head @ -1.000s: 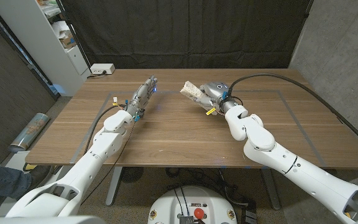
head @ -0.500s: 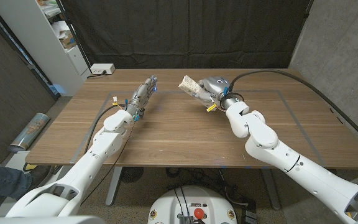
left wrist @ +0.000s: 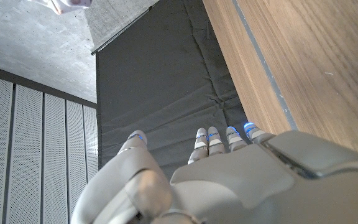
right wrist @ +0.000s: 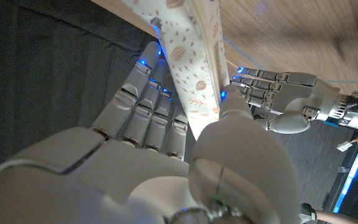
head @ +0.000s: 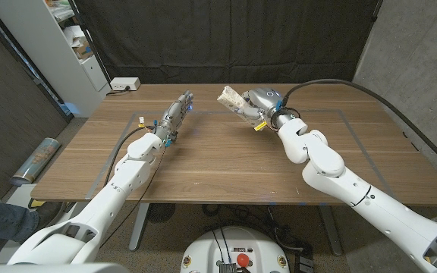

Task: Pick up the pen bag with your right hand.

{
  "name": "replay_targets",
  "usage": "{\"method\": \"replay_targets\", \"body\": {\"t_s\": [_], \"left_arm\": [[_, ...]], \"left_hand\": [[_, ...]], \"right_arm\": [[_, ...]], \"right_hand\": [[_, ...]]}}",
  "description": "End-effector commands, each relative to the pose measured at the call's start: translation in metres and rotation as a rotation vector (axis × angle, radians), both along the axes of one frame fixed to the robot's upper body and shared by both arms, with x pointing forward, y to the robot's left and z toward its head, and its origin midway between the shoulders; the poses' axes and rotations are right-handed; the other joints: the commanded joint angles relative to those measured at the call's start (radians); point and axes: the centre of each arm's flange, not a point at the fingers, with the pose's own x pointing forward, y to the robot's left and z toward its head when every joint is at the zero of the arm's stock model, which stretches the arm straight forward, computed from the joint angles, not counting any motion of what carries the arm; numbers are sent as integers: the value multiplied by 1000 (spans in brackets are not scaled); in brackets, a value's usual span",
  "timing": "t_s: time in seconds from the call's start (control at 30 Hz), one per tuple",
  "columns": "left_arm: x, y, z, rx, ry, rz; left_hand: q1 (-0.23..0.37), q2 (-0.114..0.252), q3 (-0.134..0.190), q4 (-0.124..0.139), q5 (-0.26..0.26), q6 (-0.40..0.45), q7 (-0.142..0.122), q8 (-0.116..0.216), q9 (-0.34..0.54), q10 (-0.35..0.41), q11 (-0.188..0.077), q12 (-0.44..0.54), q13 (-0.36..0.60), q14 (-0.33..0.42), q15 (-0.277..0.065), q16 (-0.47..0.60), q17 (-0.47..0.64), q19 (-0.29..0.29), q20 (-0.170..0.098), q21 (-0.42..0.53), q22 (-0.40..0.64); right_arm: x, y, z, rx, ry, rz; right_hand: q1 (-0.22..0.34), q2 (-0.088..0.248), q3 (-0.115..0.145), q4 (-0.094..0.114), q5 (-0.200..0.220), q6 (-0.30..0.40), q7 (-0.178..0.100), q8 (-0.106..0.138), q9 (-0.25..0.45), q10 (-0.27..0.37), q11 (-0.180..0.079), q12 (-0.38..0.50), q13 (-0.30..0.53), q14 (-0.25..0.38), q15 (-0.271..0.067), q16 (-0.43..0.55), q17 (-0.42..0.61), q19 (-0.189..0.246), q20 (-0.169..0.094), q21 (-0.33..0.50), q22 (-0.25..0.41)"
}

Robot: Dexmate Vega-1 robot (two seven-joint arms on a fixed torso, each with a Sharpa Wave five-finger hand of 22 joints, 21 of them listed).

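Your right robot hand has risen, gripping the pen bag clear of the counter; left robot hand open. Pickup looks done.

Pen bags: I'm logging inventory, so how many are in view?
1. The pen bag is gripped in the right hand, above the table's far side.

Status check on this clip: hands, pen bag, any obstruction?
Right hand grips the pen bag, lifted off the table. Left hand open, holds nothing. Nothing in the way.
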Motion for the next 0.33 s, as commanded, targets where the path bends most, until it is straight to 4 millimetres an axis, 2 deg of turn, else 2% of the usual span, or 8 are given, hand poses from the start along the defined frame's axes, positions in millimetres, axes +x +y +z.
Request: {"method": "replay_targets", "body": {"t_s": [0.03, 0.33], "left_arm": [[1, 1, 3, 3, -4, -2], [3, 5, 3, 0, 1, -1]], "left_hand": [[0, 10, 2, -4, -1, 7, 2, 0, 5, -2, -9, 2, 2, -2, 3, -1, 3, -3, 2, -2, 5], [0, 10, 1, -5, -1, 7, 2, 0, 5, -3, -6, 2, 2, -2, 4, -1, 3, -4, -1, -2, 5]], "right_arm": [[-4, -2, 10, 13, -6, 22], [0, 2, 11, 14, 3, 25]], "right_hand": [[4, -2, 3, 7, -3, 11, 1, -4, 3, 9, 0, -3, 0, 11, -16, -4, 6, 1, -4, 5, 1], [3, -1, 2, 9, -6, 17, 2, -6, 3, 14, -1, -3, 1, 12, -15, -6, 8, 0, -4, 7, 1]]}}
